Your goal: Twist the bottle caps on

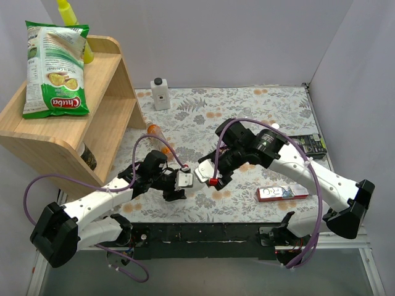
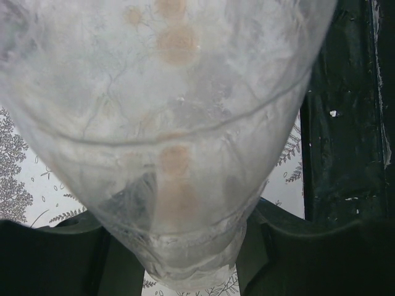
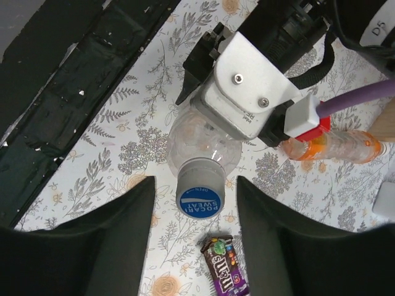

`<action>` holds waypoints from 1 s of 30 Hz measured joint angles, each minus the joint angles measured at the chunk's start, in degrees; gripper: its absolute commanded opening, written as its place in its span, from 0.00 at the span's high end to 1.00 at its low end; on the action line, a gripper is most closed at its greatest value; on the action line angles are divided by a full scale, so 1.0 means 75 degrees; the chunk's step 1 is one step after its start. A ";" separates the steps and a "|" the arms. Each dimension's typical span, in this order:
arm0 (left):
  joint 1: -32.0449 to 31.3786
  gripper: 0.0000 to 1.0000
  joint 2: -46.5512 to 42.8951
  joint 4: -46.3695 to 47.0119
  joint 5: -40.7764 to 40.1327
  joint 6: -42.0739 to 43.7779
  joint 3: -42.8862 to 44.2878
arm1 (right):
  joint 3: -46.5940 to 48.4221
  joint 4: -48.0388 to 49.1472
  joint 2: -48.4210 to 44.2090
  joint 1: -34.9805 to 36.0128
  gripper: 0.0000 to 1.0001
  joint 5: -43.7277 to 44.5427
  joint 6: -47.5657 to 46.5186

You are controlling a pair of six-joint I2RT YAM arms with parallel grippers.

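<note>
My left gripper (image 1: pixel 179 183) is shut on a clear plastic bottle (image 2: pixel 173 123), which fills the left wrist view; the dark fingers (image 2: pixel 55 259) clamp its lower part on both sides. In the right wrist view the same bottle (image 3: pixel 197 139) points its neck at the camera with a blue cap (image 3: pixel 199 196) sitting on it. My right gripper (image 3: pixel 194 188) is open, its two fingers either side of the cap with a gap on each side. The orange bottle (image 3: pixel 333 145) lies on its side beyond, also visible in the top view (image 1: pixel 157 132). The second clear bottle is out of view.
An M&M's packet (image 3: pixel 223 265) lies on the floral cloth just below the cap. A white square bottle with black cap (image 1: pixel 160 94) stands at the back. A wooden shelf (image 1: pixel 105 117) with a chips bag (image 1: pixel 55 71) is at the left. A red-white box (image 1: pixel 282 193) lies right.
</note>
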 measured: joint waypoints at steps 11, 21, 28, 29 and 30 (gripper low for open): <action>0.0023 1.00 0.0000 -0.0108 -0.0087 -0.0204 0.0009 | 0.0178 0.0052 0.0504 -0.0012 0.81 0.0157 0.0545; -0.0055 1.00 0.0344 0.1364 -0.2667 -0.1897 -0.0157 | 0.1026 0.1154 0.2305 -0.1842 0.79 -0.0921 0.6187; -0.0096 1.00 0.0417 0.1988 -0.3494 -0.2127 -0.0187 | 0.1673 0.1434 0.2961 -0.2092 0.29 -0.1201 0.7157; -0.0082 1.00 0.0289 0.1985 -0.3366 -0.2145 -0.0187 | 0.1763 0.1422 0.2908 -0.2148 0.28 -0.1376 0.7018; -0.0055 1.00 0.0169 0.1970 -0.3200 -0.2145 -0.0187 | 0.1816 0.1448 0.2809 -0.2229 0.28 -0.1530 0.6834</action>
